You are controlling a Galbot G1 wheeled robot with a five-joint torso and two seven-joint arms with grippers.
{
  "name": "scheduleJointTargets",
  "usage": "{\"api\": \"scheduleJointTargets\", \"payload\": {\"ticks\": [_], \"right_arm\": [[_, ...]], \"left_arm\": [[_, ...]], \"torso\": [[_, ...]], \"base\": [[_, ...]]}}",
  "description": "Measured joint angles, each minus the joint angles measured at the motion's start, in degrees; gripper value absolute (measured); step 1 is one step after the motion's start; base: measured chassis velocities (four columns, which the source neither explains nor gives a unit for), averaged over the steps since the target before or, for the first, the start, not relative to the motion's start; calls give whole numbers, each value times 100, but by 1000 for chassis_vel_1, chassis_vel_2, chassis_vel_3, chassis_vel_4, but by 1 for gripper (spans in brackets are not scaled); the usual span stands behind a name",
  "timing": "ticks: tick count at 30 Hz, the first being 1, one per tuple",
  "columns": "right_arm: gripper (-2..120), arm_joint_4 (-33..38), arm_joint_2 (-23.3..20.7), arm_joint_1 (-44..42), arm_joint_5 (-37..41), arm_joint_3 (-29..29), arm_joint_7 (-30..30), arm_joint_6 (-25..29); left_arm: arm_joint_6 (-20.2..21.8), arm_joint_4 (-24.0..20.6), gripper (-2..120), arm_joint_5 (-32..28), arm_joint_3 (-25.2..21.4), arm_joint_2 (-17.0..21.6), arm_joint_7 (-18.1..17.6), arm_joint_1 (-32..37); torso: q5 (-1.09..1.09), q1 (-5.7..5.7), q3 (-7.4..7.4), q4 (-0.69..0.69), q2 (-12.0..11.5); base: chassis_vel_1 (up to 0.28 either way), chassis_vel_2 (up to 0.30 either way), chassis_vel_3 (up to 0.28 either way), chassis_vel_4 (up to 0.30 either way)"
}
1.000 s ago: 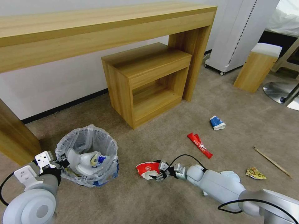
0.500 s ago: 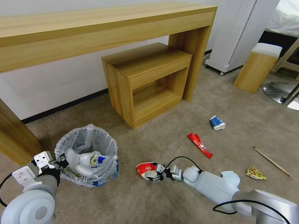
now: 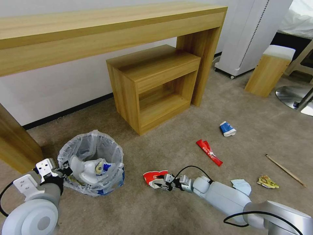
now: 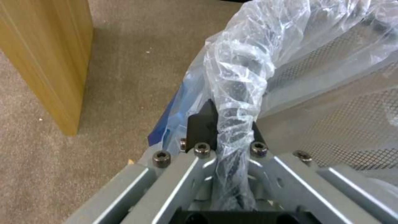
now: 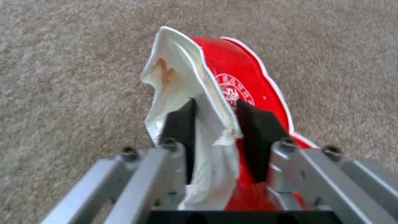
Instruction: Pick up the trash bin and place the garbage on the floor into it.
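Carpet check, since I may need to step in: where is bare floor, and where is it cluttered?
Bare carpet lies between the trash bin, the wooden shelf unit and the red cup. Crowded: around the red wrapper, blue cup, stick and yellow wrapper.

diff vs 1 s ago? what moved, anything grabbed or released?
The right gripper slid slightly toward the robot, dragging the crushed red cup with it; its fingers are closing on the cup's torn wall. The left gripper keeps its clamp on the trash bin rim. Nothing was released. The bin and the other litter on the carpet are unmoved.
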Motion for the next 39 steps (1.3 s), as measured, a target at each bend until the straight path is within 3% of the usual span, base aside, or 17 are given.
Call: {"api": "scheduleJointTargets", "payload": {"ticks": [7,23,31,39], "right_arm": [[1,-26,-6,-12,-1,23,-44,62],[0,202,-286,-80,242,175,-176,260],[0,1058,-706,-191,701,626,-229,398],[0,2360,-1151,-357,1262,1039,-450,518]], "left_arm": [[-11,6,1,7,10,-11,1,5],[-20,106,1,57,113,-44,21,-54],[-21,230,1,129,172,-11,86,-62],[-22,289,1,209,300,8,121,-89]], "torso": [[1,0,0,1,0],[1,0,0,0,0],[0,0,0,0,0],[0,0,-1,0,0]], "base": [[0,0,0,0],[0,0,0,0],[0,0,0,0],[0,0,0,0]]}}
